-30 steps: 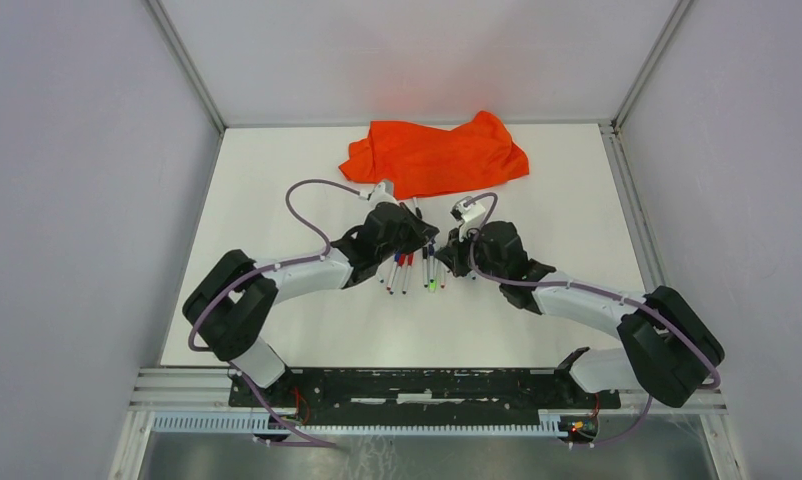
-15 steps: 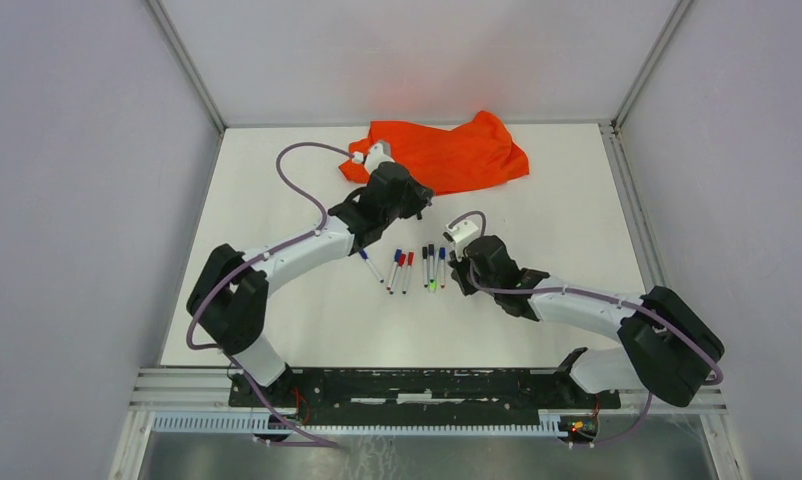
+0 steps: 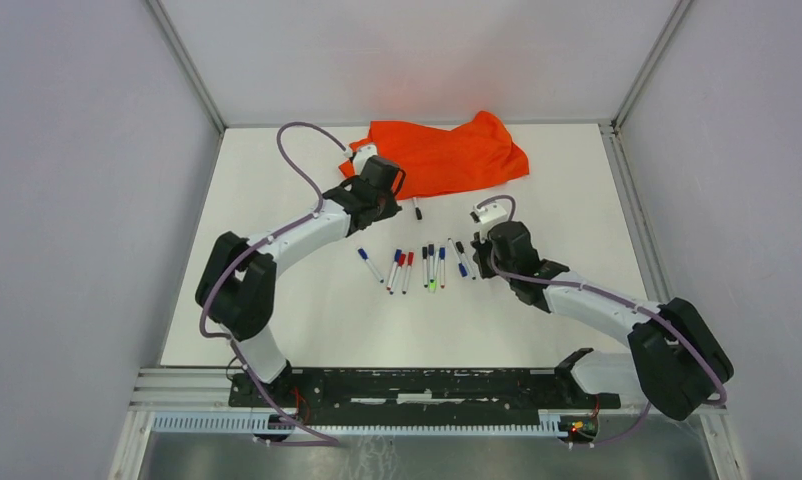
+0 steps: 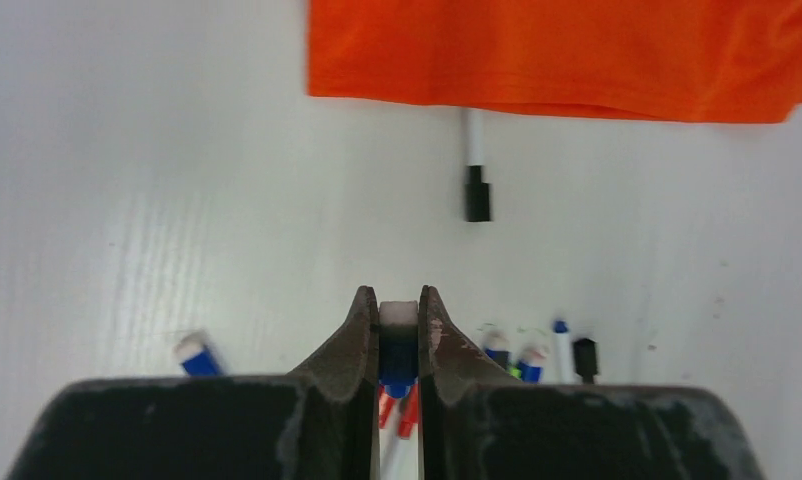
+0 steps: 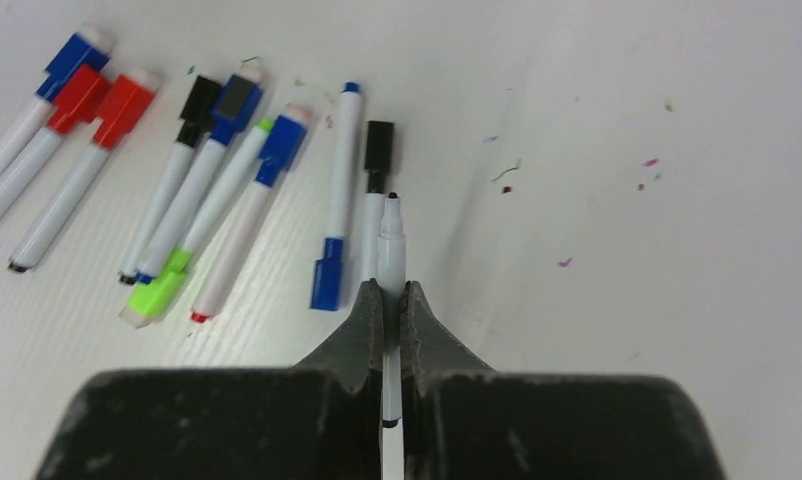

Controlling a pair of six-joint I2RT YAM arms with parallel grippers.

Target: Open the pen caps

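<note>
My left gripper [image 4: 398,318] is shut on a dark pen cap [image 4: 398,350] with a white end, held above the table. In the top view the left gripper [image 3: 385,203] sits just in front of the orange cloth. My right gripper [image 5: 390,292] is shut on a thin white pen barrel [image 5: 390,245] whose black tip is bare. In the top view the right gripper [image 3: 480,262] hangs at the right end of a row of pens [image 3: 417,268]. That row lies flat, with blue [image 5: 72,55], red [image 5: 122,100] and black [image 5: 197,100] caps on the barrels.
The orange cloth [image 3: 447,155] lies crumpled at the back of the table. A pen with a black cap [image 4: 476,192] pokes out from under its edge. A blue cap [image 5: 327,275] and a green cap [image 5: 162,290] lie among the row. Walls enclose the white table.
The two grippers were together over the pens. They have pulled apart: the left arm swung back-left toward the cloth with the cap, and the right drew to the right with the barrel.
</note>
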